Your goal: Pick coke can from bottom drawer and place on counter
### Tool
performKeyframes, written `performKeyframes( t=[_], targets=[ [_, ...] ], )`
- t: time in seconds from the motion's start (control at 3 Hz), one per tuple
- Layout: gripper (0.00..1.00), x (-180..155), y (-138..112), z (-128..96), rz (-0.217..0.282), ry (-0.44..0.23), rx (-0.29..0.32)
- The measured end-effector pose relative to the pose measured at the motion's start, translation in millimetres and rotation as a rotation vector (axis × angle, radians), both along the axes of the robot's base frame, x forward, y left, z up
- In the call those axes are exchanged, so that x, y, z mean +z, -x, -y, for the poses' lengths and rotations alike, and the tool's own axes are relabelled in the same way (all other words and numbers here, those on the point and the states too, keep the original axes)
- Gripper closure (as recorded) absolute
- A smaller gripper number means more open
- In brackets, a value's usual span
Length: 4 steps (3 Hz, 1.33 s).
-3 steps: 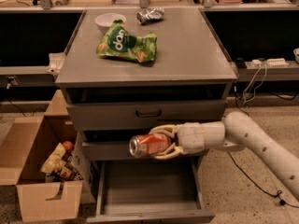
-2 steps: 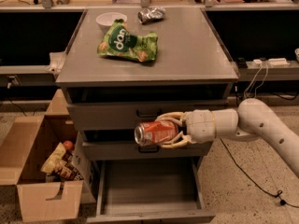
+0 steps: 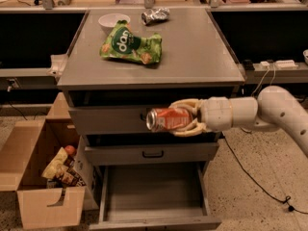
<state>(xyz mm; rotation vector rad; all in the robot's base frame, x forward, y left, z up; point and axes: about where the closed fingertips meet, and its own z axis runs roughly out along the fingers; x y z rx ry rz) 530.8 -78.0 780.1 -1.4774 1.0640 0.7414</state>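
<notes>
The claw [image 3: 176,118] is clamped on the coke can [image 3: 162,120], which lies horizontally in its fingers with the silver end facing left. Over the last second the can has risen from the level of the middle drawer front to the top drawer front. It is clear of the open bottom drawer [image 3: 152,192] but still below the worktop [image 3: 197,49]. Extraction appears complete. Further lift is required before placement, and the bare area right of the green snack bag [image 3: 130,45] looks suitable.
</notes>
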Motion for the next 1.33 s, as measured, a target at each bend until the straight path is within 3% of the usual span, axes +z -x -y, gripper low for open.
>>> performKeyframes(
  t=[0.33, 0.67, 1.0, 1.33],
  targets=[
    [1.00, 50, -26, 40, 0.014, 0.035, -0.099],
    [1.00, 75, -70, 94, -0.045, 0.096, -0.254],
    [1.00, 75, -70, 94, -0.045, 0.096, -0.254],
    [1.00, 91, -98, 108, -0.094, 0.102, -0.303]
  ],
)
